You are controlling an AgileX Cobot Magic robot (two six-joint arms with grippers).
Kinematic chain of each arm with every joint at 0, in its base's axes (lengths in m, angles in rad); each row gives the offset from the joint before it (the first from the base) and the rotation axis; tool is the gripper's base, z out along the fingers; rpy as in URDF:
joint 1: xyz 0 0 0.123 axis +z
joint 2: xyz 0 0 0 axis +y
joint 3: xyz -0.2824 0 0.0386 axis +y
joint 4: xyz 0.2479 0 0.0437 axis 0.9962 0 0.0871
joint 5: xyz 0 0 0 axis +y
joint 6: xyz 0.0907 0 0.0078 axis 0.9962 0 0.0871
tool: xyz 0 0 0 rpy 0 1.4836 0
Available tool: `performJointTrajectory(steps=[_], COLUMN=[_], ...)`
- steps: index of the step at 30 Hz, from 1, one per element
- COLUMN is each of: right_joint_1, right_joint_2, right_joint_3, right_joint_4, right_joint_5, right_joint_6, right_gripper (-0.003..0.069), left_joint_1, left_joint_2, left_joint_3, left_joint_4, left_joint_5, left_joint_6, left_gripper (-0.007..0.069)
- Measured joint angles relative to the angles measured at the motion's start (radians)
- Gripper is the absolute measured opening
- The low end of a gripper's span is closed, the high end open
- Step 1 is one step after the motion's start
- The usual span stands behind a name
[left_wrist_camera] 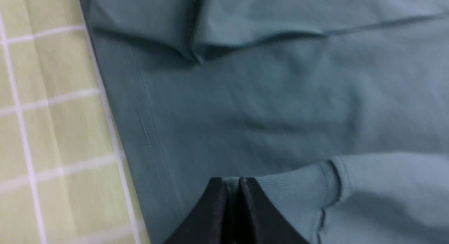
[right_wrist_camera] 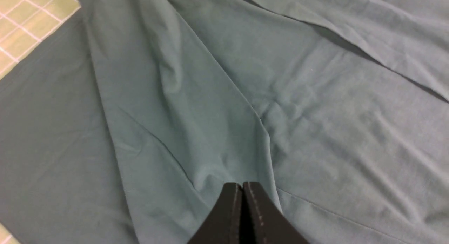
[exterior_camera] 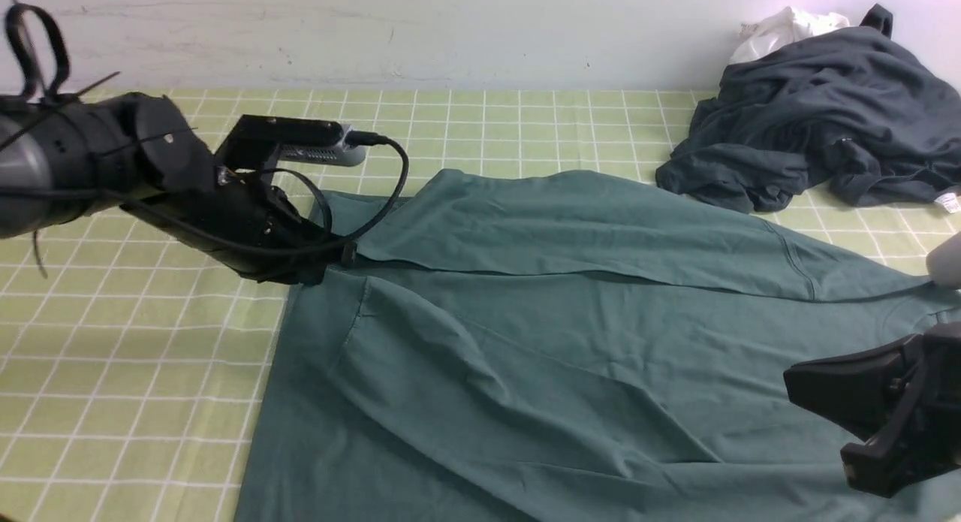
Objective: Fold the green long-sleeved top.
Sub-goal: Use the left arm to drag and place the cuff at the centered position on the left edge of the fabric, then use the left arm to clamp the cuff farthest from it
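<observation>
The green long-sleeved top (exterior_camera: 563, 342) lies spread across the checked table, one long part (exterior_camera: 601, 229) folded flat over its far side. My left gripper (exterior_camera: 347, 255) is at the top's far left edge. In the left wrist view it (left_wrist_camera: 233, 179) is shut on the ribbed sleeve cuff (left_wrist_camera: 298, 188), with a strip of cuff pinched between the jaws over the top (left_wrist_camera: 263, 107). My right gripper (exterior_camera: 792, 375) hangs at the near right over the top. In the right wrist view it (right_wrist_camera: 242, 183) is shut, no cloth showing between the jaws, and creases of the top (right_wrist_camera: 315, 131) run toward it.
A dark charcoal-grey garment (exterior_camera: 818, 116) is heaped at the back right with a small white cloth (exterior_camera: 781, 30) behind it, against the wall. The green checked tablecloth (exterior_camera: 112, 372) shows bare on the left.
</observation>
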Motion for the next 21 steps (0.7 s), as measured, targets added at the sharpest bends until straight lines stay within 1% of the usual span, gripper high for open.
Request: performJointTrajectory(steps=[1, 2, 3, 5, 8, 9, 10, 12, 13, 16, 17, 19, 21], right_joint_1=[0.0, 0.0, 0.0, 0.0, 0.0, 0.0, 0.0, 0.0, 0.0, 0.0, 0.0, 0.0, 0.0], right_joint_2=[0.0, 0.0, 0.0, 0.0, 0.001, 0.002, 0.004, 0.013, 0.017, 0.037, 0.039, 0.046, 0.046], right_joint_3=[0.0, 0.0, 0.0, 0.0, 0.0, 0.0, 0.0, 0.0, 0.0, 0.0, 0.0, 0.0, 0.0], right_joint_4=[0.0, 0.0, 0.0, -0.001, -0.003, -0.003, -0.003, -0.004, -0.004, -0.004, -0.004, -0.004, -0.004], right_joint_5=[0.0, -0.001, -0.001, -0.001, -0.002, -0.004, -0.007, -0.018, -0.022, -0.025, -0.025, -0.026, -0.027], right_joint_6=[0.0, 0.0, 0.0, 0.0, 0.0, 0.0, 0.0, 0.0, 0.0, 0.0, 0.0, 0.0, 0.0], right_gripper=[-0.0006, -0.0006, -0.0006, -0.0006, -0.0006, -0.0006, -0.0006, -0.0006, -0.0006, -0.0006, -0.0006, -0.0006, -0.0006], left_joint_1=[0.001, 0.008, 0.011, 0.012, 0.012, 0.013, 0.016, 0.025, 0.029, 0.039, 0.04, 0.041, 0.037], left_joint_2=[0.013, 0.062, 0.088, 0.136, 0.191, 0.216, 0.233, 0.278, 0.301, 0.361, 0.366, 0.408, 0.423], left_joint_3=[-0.017, -0.093, -0.127, -0.206, -0.294, -0.331, -0.363, -0.422, -0.444, -0.502, -0.508, -0.534, -0.536], left_joint_4=[0.003, 0.018, 0.029, 0.066, 0.119, 0.141, 0.157, 0.181, 0.19, 0.2, 0.201, 0.205, 0.205], left_joint_5=[0.004, 0.018, 0.029, 0.055, 0.081, 0.084, 0.084, 0.083, 0.083, 0.085, 0.086, 0.105, 0.113], left_joint_6=[-0.001, -0.006, -0.008, -0.01, -0.012, -0.02, -0.026, -0.057, -0.078, -0.138, -0.141, -0.162, -0.165], left_gripper=[0.0033, 0.005, 0.0062, 0.0105, 0.0191, 0.0247, 0.0279, 0.0352, 0.0375, 0.0418, 0.0419, 0.0407, 0.0372])
